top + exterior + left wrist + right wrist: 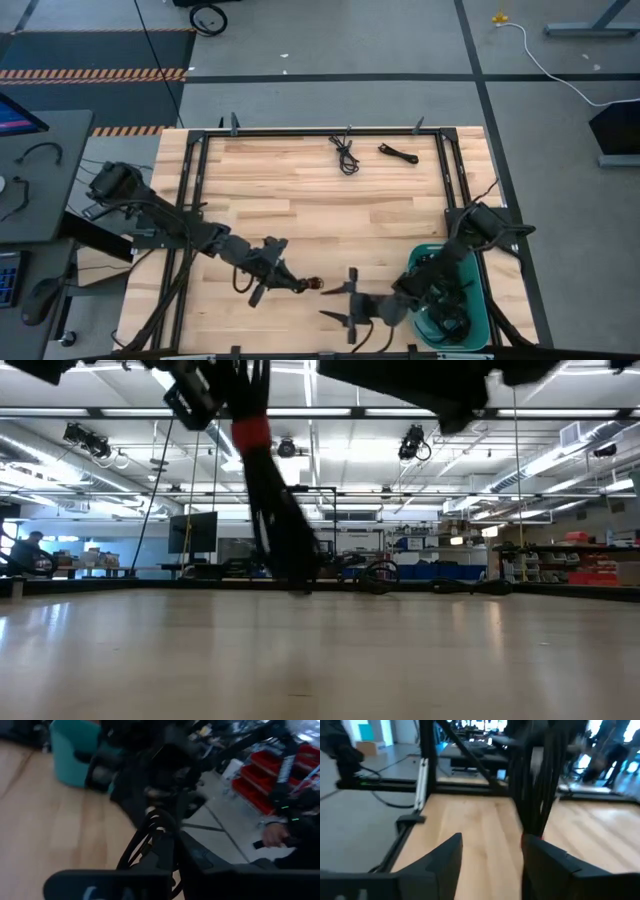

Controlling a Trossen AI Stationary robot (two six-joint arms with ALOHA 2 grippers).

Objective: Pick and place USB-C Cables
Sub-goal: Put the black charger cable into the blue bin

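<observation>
Black cord, bundled with a red tie, is what we find at the centre of this moment: one USB-C cable bundle point(300, 285) hangs from the left gripper point(280, 277), whose jaws are pinched fully shut on it, above the near edge of the table point(300, 200) at about its middle. In the low view the bundle dangles lengthwise with the red band near the top, clear of the wood, which we judge suits a hand-over in the air. The right gripper point(348, 300) faces it from just beside, jaws spread wide and holding nothing; its wrist view shows the cords beyond the fingertips, in line with the right-hand finger, so we read it as positioned to receive. A teal bin point(480, 310) stands at the near right corner, under the right arm, with dark cords already inside; we take it for the destination. Two further cables remain near the far edge: a loose one point(345, 152) and a short bundled one point(398, 152), well apart from both grippers.
</observation>
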